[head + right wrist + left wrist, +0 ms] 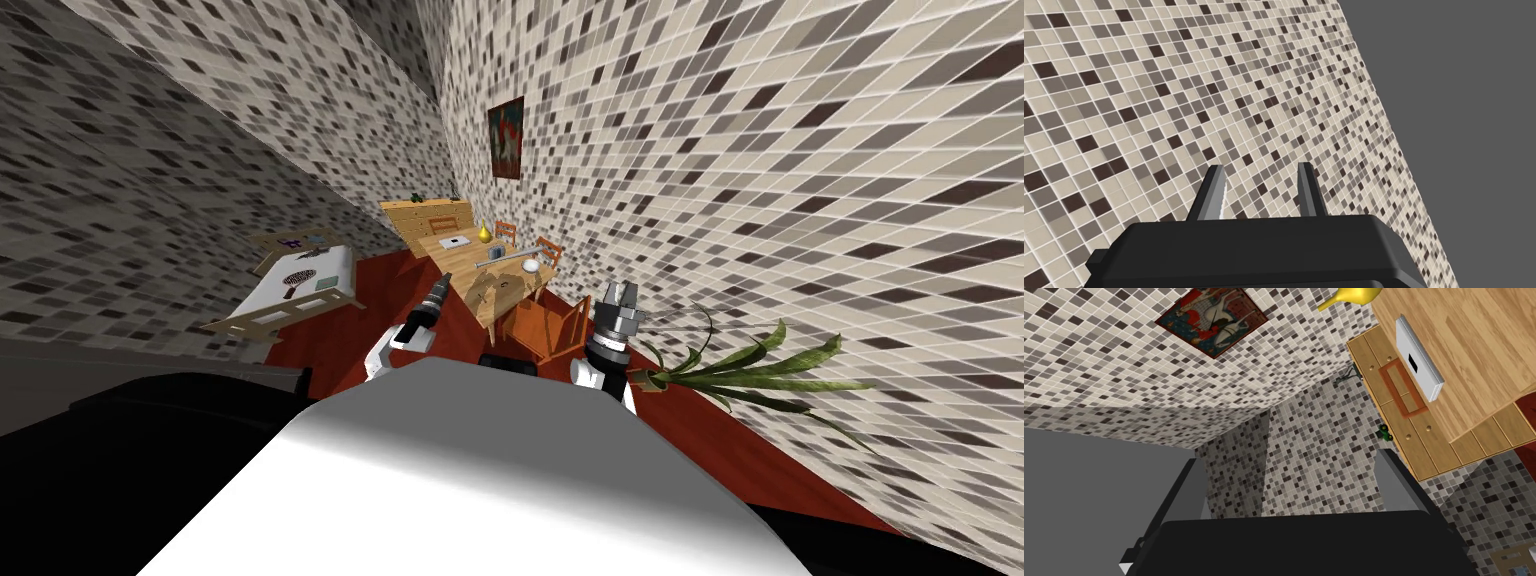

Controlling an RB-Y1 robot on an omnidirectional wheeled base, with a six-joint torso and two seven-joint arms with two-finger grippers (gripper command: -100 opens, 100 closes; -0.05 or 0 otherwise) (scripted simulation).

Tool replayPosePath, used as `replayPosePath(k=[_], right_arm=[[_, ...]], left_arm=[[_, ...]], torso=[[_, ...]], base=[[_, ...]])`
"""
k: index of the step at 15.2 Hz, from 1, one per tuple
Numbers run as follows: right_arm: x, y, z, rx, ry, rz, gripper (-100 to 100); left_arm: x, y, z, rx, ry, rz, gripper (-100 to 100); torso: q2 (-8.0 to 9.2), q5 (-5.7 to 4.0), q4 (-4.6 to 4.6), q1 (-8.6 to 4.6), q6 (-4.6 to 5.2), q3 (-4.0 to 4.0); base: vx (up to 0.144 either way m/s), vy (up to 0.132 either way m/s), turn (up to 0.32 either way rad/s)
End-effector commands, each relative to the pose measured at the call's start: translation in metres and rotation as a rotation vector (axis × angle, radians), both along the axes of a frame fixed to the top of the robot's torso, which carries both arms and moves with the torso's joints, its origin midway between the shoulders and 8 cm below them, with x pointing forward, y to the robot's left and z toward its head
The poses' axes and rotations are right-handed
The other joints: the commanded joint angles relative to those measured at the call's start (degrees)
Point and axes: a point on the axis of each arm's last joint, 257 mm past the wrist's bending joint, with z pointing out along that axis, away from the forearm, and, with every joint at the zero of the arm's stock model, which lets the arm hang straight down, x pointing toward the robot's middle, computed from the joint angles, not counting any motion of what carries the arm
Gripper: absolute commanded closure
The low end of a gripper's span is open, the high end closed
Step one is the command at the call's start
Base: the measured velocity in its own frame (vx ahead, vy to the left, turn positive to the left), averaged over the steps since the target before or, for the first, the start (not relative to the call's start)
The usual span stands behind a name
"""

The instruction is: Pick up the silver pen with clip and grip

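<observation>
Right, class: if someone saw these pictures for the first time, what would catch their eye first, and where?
The brown-and-cream mosaic walls strike first, all round the room, with a dark painting on the right-hand one. Below it a long wooden table with orange chairs stands on a red floor, and a green plant sprawls by the right wall.

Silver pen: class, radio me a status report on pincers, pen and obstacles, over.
Left pincer open, right pincer open, both empty. Grey pen lies on wooden table ahead, untouched. Orange chair stands between.
</observation>
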Motion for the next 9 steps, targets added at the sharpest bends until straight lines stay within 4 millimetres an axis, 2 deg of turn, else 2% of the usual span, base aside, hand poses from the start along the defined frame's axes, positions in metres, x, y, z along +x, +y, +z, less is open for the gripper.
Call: replayPosePath(k=[1, 2, 3, 5, 6, 8, 9], right_arm=[[0.0, 0.0, 0.0, 0.0, 0.0, 0.0, 0], [0.0, 0.0, 0.0, 0.0, 0.0, 0.0, 0], [0.0, 0.0, 0.0, 0.0, 0.0, 0.0, 0], [0.0, 0.0, 0.0, 0.0, 0.0, 0.0, 0], [0.0, 0.0, 0.0, 0.0, 0.0, 0.0, 0], [0.0, 0.0, 0.0, 0.0, 0.0, 0.0, 0], [0.0, 0.0, 0.0, 0.0, 0.0, 0.0, 0]], left_arm=[[0.001, 0.01, -0.017, 0.008, 0.058, 0.025, -100], [0.001, 0.01, -0.018, 0.008, 0.06, 0.026, -100], [0.002, 0.021, -0.034, 0.022, 0.112, 0.049, -100], [0.001, 0.023, -0.038, 0.02, 0.128, 0.056, -100], [0.002, 0.034, -0.053, 0.033, 0.174, 0.077, -100], [0.0, 0.036, -0.059, 0.031, 0.196, 0.087, -100], [-0.001, 0.048, -0.074, 0.042, 0.246, 0.111, -100]], torso=[[0.0, 0.0, 0.0, 0.0, 0.0, 0.0], [0.01, 0.0, 0.0, -0.01, -0.01, 0.0], [0.0, 0.0, 0.0, 0.01, -0.03, 0.0], [-0.04, 0.0, -0.01, -0.01, 0.0, -0.02], [-0.04, 0.0, -0.01, 0.01, -0.03, -0.02], [-0.05, 0.0, -0.01, 0.0, -0.01, -0.03], [-0.04, 0.0, -0.01, 0.02, -0.04, -0.02]], base=[[-0.006, -0.032, -0.197], [-0.002, -0.022, -0.064], [0.005, -0.034, -0.179], [0.006, -0.031, -0.149], [0.01, -0.027, -0.174], [0.006, -0.024, -0.139], [0.008, -0.025, -0.16]])
